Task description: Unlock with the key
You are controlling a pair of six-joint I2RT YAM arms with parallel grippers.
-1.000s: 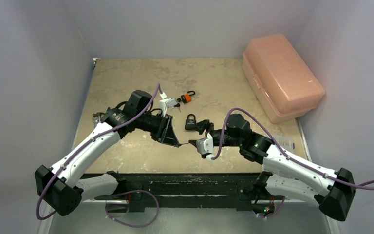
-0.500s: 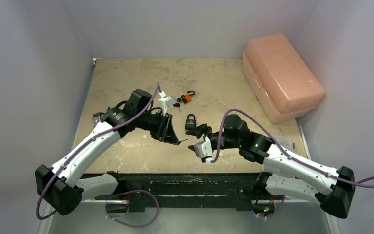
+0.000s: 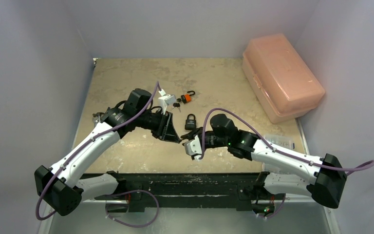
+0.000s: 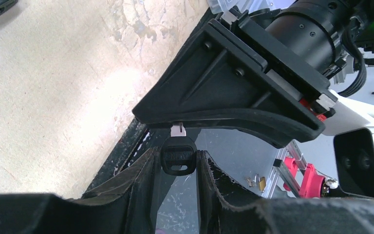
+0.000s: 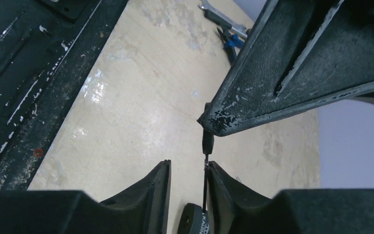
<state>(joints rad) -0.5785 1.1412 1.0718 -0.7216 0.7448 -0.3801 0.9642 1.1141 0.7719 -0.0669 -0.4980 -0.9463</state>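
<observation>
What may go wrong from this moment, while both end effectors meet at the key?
1. The left end effector grips the key only by its black head. The blade sits off-centre between the fingers of the right end effector, so closing may twist it.
2. If the left releases too early, the key may fall onto the table.
3. The black padlock lies loose, so it may slide when the key is pushed in.

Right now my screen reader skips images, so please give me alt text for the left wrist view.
The left gripper pinches a black-headed key, its silver blade pointing up to meet the lower edge of the right gripper, which crosses the frame. The beige table lies at left.
</observation>
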